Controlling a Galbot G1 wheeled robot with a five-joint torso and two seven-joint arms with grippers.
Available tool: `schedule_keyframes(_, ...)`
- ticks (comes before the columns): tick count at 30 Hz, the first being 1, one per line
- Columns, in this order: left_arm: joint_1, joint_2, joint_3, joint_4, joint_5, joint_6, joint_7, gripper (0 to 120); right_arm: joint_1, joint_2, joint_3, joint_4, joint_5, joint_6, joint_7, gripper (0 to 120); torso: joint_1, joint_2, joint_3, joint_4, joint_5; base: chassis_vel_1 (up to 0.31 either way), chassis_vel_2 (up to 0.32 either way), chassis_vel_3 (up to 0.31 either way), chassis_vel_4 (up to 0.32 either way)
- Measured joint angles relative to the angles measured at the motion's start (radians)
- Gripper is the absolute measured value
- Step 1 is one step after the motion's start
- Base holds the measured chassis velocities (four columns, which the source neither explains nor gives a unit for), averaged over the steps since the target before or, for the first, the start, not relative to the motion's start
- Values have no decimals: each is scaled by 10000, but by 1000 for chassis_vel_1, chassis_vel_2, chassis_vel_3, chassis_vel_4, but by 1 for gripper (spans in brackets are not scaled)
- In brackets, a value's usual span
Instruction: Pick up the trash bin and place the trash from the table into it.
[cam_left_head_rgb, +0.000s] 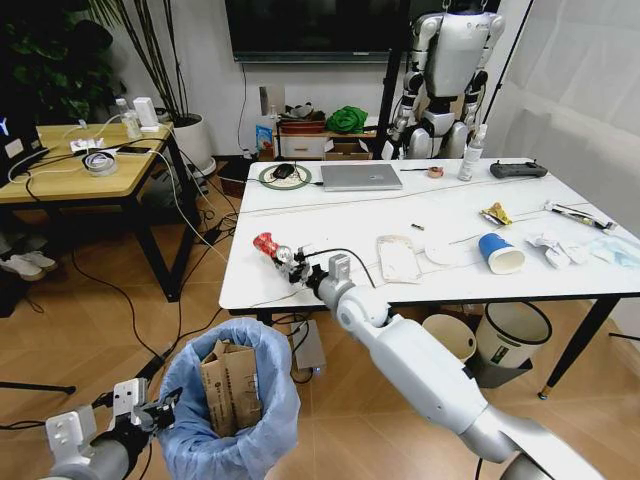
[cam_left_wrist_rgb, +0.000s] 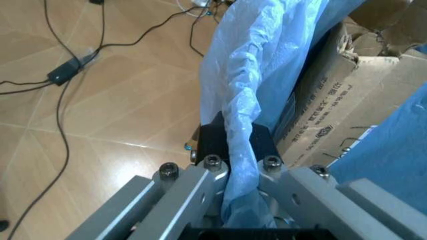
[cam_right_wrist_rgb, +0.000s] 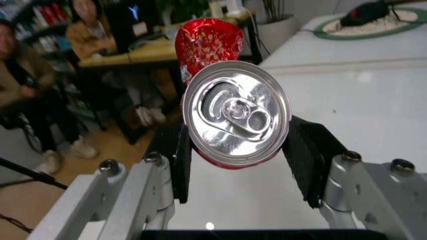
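Two grippers busy, right gripper (cam_right_wrist_rgb: 237, 165) clamping can (cam_right_wrist_rgb: 233, 117), left gripper (cam_left_wrist_rgb: 233, 145) pinching trash bin (cam_left_head_rgb: 232, 400) bag

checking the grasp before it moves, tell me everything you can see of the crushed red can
The crushed red aluminium can is dented and crumpled along its red body, with a silver top whose pull tab is still in place. It is clamped between the black pads of the right gripper, silver end facing the wrist camera. It is held near the left front edge of the white marble-look table.
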Motion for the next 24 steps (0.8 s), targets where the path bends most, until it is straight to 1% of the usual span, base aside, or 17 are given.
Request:
schedule_keyframes(2, -52, -15, 69, -50, -13, -22, 6, 0, -274, -585, -73, 1343, 681, 302, -136, 42, -1, 1, -1, -3, 3, 0, 0, 0, 0)
schedule_keyframes(4, -94, 19, 92, -58, -63, -24, 10, 0, -344, -1109, -269, 2239, 1094, 620, -416, 42, -1, 2, -1, -1, 1, 0, 0, 0, 0)
schedule_keyframes(6, -106, 35, 92, -58, -82, -23, 10, 0, -343, -1246, -338, 2469, 1244, 688, -494, 42, -1, 2, -1, -2, 1, 0, 0, 0, 0)
schedule_keyframes(7, -138, 82, 92, -50, -154, -28, 12, 0, -304, -1631, -628, 3042, 1719, 832, -718, 42, -1, 2, -2, -2, 1, 0, 0, 0, 0)
schedule_keyframes(10, -122, 152, 57, -37, -291, -45, 17, 0, -162, -2201, -1250, 3751, 2028, 1151, -1348, 42, -1, 2, -1, 0, 0, 0, 0, 0, 0)
schedule_keyframes(11, -116, 165, 49, -38, -330, -49, 21, 0, -104, -2376, -1526, 3938, 2104, 1281, -1752, 42, -1, 2, -1, 1, 0, 0, 0, 0, 0)
schedule_keyframes(12, -118, 168, 47, -40, -349, -50, 23, 0, -57, -2502, -1765, 4022, 2118, 1413, -2090, 42, -1, 2, -2, 1, 0, 0, 0, 0, 0)
schedule_keyframes(13, -118, 168, 47, -40, -349, -50, 23, 0, -57, -2502, -1765, 4022, 2118, 1413, -2090, 42, -1, 2, -2, 1, 0, 0, 0, 0, 0)
schedule_keyframes(15, -133, 170, 46, -52, -370, -52, 29, 0, -7, -2765, -2269, 4060, 1909, 1669, -2818, 42, -1, 2, -1, 2, -1, 0, 0, 0, 0)
schedule_keyframes(18, -113, 172, 26, -97, -430, -53, 37, 0, -11, -3008, -2745, 3952, 1523, 2003, -3631, 42, -1, 2, -1, 1, 0, 0, 0, 0, 0)
schedule_keyframes(24, -74, 220, -32, -150, -470, -53, 38, 0, 34, -3177, -3149, 3793, 838, 2372, -4403, 42, -1, 2, -1, 0, 0, 0, 0, 0, 0)
